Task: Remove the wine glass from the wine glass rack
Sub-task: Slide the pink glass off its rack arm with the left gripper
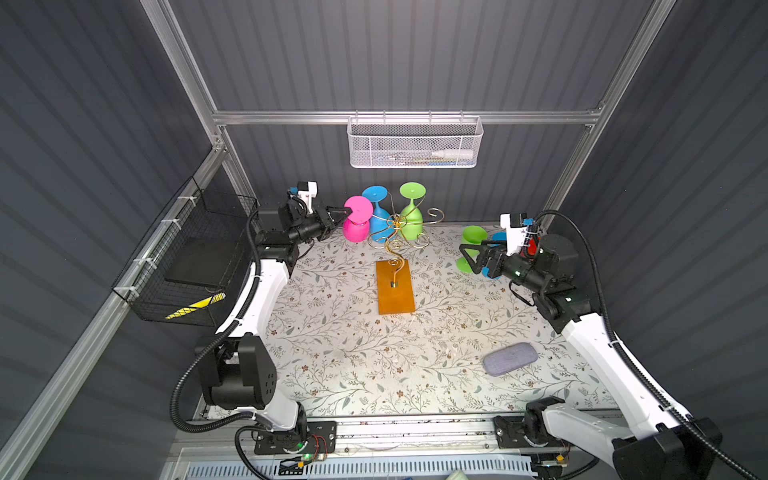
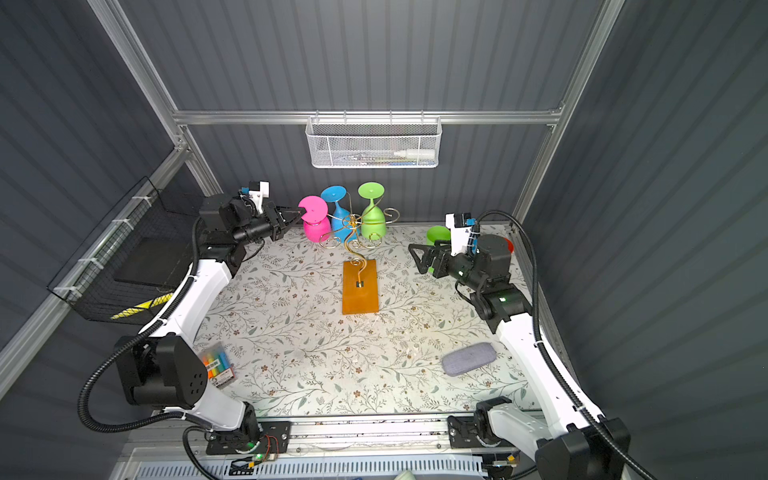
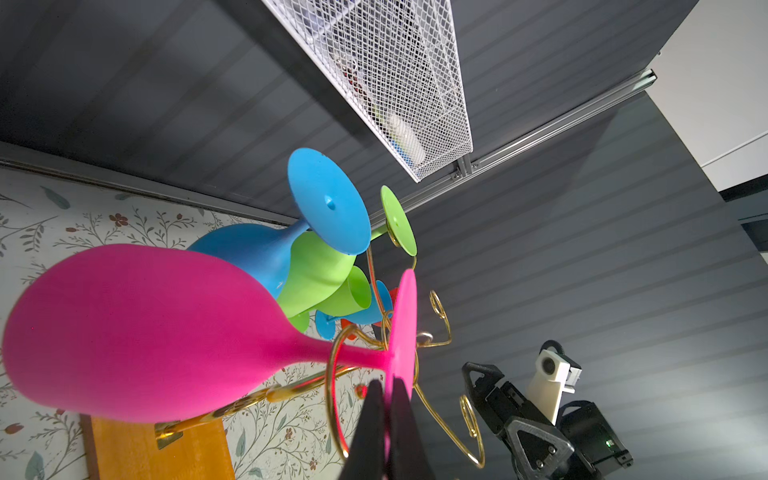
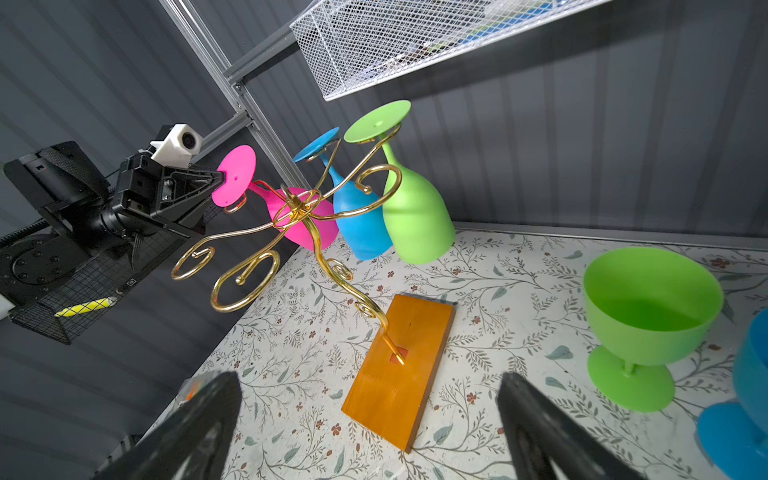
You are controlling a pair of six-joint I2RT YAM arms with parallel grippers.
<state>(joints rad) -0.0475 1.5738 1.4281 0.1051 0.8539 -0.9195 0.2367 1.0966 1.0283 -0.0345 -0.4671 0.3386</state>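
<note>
- The rack [image 1: 397,297] stands mid-table, its amber base flat on the cloth. Its wire stem rises toward 12 o'clock in both top views.
- Three glasses hang from it bowl-down, each with its stem slipped into a scroll so the wide foot sits on top and carries the weight.
- Seen from the hub, the pink glass [image 1: 356,227] hangs at about 9 o'clock, the blue glass [image 1: 377,222] at 11 and the green glass [image 1: 412,224] at 1.
- The scrolls from 3 round to 7 o'clock are bare.
- The left gripper [image 1: 347,212] comes in level from 9 o'clock.
- Its fingers [image 3: 374,419] are pinched together on the rim of the pink foot, as the left wrist view shows.
- That thin disc is probably the part gripped because the bowl looks too fat for the jaws.
- The pink stem sits inside its gold loop, so this glass is gripped but not yet off the rack.
- To free it, I judge the foot must slide outward toward 9 o'clock along the scroll's opening; a straight lift would likely drag the light rack along.
- The right gripper [image 1: 466,258] hangs at 3 o'clock of the base, jaws wide apart and empty.
- It is beside a loose glass [image 4: 648,307] that stands upright on the table, well clear of the pull.
</note>
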